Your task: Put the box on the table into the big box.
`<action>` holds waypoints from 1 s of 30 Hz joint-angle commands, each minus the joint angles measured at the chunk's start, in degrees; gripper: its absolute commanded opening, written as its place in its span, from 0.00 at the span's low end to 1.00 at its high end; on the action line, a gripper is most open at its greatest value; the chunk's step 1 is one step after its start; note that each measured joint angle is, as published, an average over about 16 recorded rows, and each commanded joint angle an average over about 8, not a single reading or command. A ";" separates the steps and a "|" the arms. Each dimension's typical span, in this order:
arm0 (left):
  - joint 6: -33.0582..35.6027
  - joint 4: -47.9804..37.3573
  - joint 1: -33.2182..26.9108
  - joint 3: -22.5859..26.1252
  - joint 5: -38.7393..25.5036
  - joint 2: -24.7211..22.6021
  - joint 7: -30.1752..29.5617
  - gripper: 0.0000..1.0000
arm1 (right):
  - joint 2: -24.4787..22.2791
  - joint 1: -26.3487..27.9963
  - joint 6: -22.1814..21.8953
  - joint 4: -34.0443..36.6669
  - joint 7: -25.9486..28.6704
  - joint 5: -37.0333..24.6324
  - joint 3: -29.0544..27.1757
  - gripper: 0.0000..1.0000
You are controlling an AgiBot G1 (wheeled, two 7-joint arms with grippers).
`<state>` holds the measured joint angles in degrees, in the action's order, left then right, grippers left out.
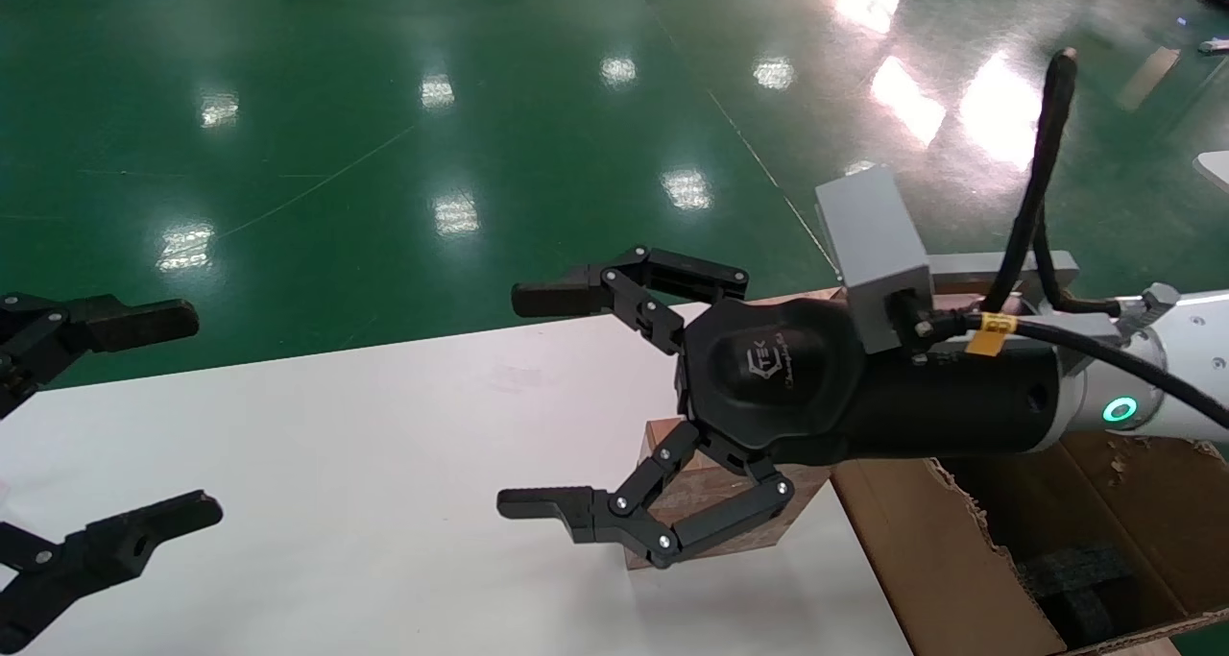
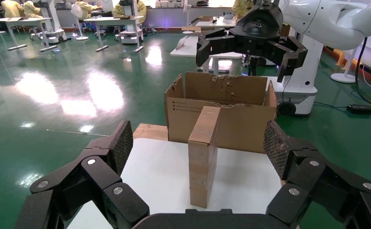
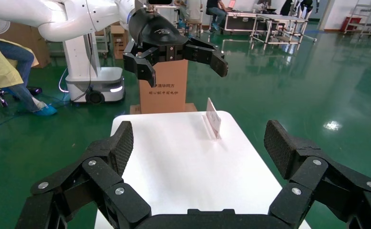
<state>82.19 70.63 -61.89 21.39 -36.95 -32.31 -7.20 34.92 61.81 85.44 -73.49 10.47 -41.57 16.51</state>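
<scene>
The reddish-brown box stands on end on the white table, near its right edge; the left wrist view shows it upright. My right gripper hangs open in the air above it, pointing left, with nothing between its fingers. The right wrist view does not show the box. My left gripper is open at the table's left side, facing the box from a distance. The big box, a brown carton with torn edges, stands just past the table's right edge.
A small white card stand sits on the table toward the left gripper. A wooden board lies beside the carton. Dark packing material lies in the carton's bottom. Green floor surrounds the table.
</scene>
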 commanded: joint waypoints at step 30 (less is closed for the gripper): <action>0.00 0.00 0.00 0.00 0.00 0.00 0.00 0.00 | -1.30 3.59 3.53 4.45 -6.01 -5.40 0.97 1.00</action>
<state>82.19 70.63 -61.89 21.39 -36.95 -32.31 -7.20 33.61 65.61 88.72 -68.23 4.06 -46.95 18.09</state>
